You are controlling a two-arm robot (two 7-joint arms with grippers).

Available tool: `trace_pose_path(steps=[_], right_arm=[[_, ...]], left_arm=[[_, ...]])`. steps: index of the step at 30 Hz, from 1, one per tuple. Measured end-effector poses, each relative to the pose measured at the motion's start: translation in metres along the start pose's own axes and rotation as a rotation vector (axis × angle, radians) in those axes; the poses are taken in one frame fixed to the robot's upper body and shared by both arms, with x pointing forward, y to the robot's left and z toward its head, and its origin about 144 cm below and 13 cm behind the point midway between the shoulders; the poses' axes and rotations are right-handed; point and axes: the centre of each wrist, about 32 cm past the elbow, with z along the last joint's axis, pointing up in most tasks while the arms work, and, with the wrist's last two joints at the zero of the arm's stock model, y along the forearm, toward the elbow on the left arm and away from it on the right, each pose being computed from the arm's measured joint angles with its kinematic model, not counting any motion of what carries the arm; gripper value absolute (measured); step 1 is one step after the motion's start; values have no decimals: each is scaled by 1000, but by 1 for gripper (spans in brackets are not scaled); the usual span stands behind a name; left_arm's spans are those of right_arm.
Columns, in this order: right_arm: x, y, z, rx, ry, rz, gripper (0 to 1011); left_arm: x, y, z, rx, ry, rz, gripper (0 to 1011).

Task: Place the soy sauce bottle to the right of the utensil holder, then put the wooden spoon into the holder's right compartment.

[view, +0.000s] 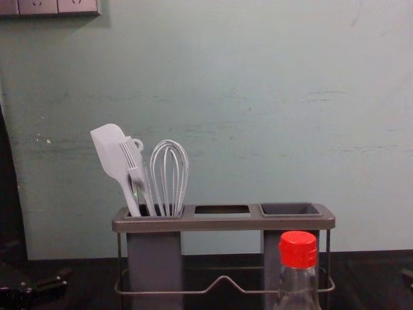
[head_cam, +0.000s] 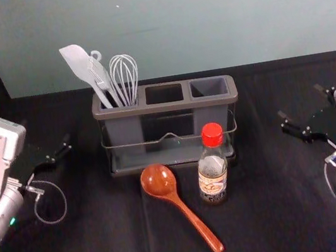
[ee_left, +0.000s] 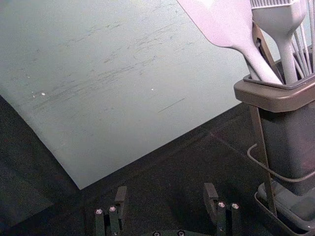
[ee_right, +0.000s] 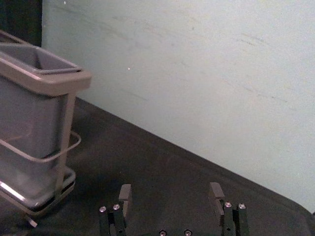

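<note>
Soy sauce bottle stands upright on the counter in the head view, before the right part of the utensil holder, hiding some of its frame and base. Just left lies the wooden spoon, bowl towards the holder, handle slanting nearer and rightward. The left compartment swallows the lower ends of a spatula, a brush and a whisk. The left gripper and right gripper are held well out to either side, dark against the cloth, their arms cut off.

The left wrist view shows its jaws spread, grasping nothing; the spatula's blade and the holder run out of frame.

The right wrist view likewise has its jaws wide apart and unladen, beside the cropped right end of the holder.

In the chest view, the bottle's lower part is cut off; the red cap overlaps the right compartment's front. The left gripper is barely legible in the lower left corner.
</note>
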Motion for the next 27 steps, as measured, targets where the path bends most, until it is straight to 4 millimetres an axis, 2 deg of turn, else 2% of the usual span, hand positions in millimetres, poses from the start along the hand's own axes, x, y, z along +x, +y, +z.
trace_pose_path(steps=[5,13,21,27], right_arm=[[-1,-11,3,-12,-11,12,1004],[-7,-41,12,-12,-17,53,1004],[-20,-66,23,27,-8,107,1004],[-31,-76,28,50,15,142,1004]], left_arm=[[0,0,0,0,0,0,1000],[0,0,0,0,0,0,1000],[0,0,0,0,0,0,1000],[0,0,0,0,0,0,1000]])
